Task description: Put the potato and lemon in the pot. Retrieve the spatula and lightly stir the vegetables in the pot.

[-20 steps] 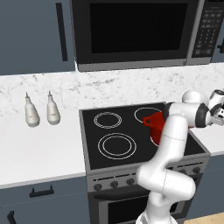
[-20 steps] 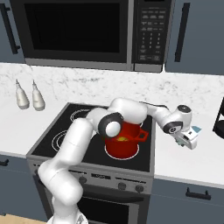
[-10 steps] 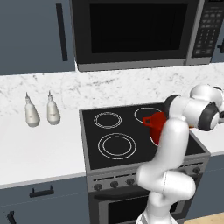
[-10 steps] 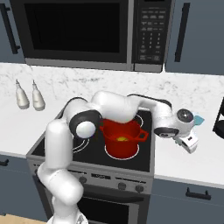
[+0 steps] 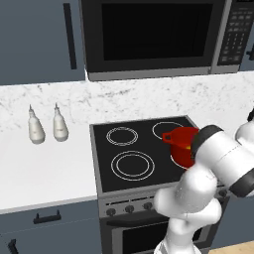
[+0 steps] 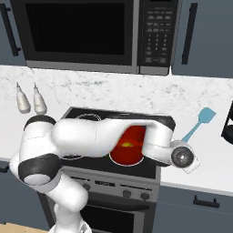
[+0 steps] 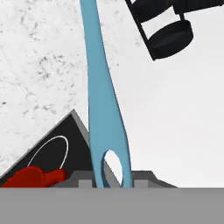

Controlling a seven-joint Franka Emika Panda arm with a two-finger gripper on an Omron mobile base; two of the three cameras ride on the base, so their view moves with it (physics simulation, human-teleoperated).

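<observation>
The red pot (image 6: 122,154) stands on the stove's front right burner, with the yellow lemon (image 6: 128,144) inside; my arm covers much of it. It shows too in the left base view as the pot (image 5: 181,145) and at the hand view's lower left as the pot (image 7: 28,178). The light blue spatula (image 6: 200,122) is in the air above the counter right of the stove. My gripper (image 6: 184,154) holds it by its handle end. In the hand view the spatula (image 7: 101,92) runs away from my gripper (image 7: 113,179), whose fingers are closed on the handle's holed end.
A dark appliance (image 6: 228,122) stands on the counter beyond the spatula, also seen as the appliance (image 7: 168,24). Two white bottles (image 5: 47,128) sit left of the stove (image 5: 129,163). A microwave (image 6: 82,32) hangs above.
My arm has lifted the spatula off the counter by its handle end. The pot stands where it was.
</observation>
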